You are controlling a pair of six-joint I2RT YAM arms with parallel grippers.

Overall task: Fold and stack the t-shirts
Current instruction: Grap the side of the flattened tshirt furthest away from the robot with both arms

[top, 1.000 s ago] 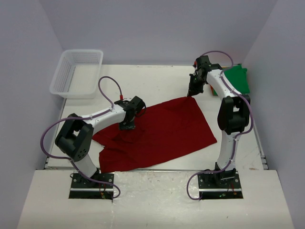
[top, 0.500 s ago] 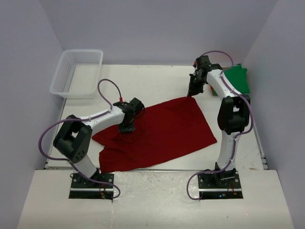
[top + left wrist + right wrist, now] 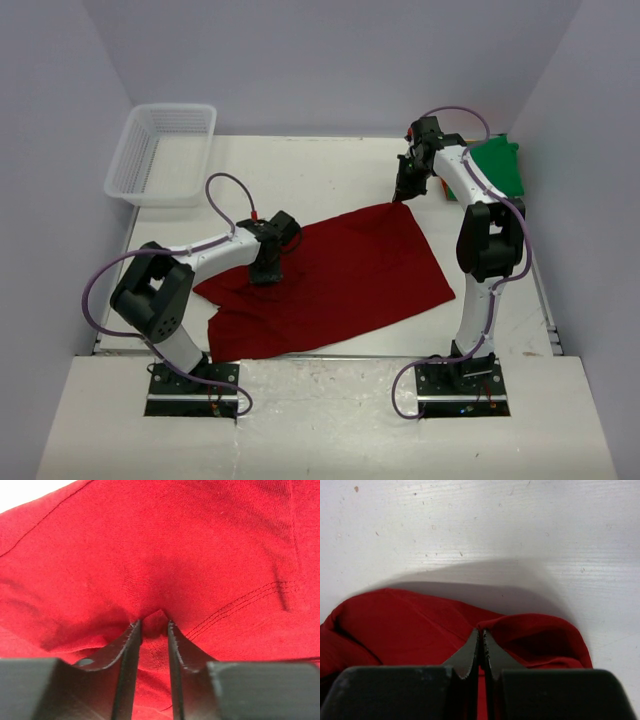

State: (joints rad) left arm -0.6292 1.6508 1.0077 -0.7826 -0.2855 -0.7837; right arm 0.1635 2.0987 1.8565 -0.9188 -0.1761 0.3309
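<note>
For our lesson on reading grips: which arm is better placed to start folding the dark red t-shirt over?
Right, probably. The right fingers are shut tight on the far corner of the dark red t-shirt, lifted off the table; the left fingers only pucker cloth between them.

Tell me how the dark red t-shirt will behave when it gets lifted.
Probably floppy: the dark red t-shirt puckers into a ridge between the left jaws and sags around the corner pinched in the right jaws. Likely light, since it lies thin and flat. Pushed, it would probably bunch up.
</note>
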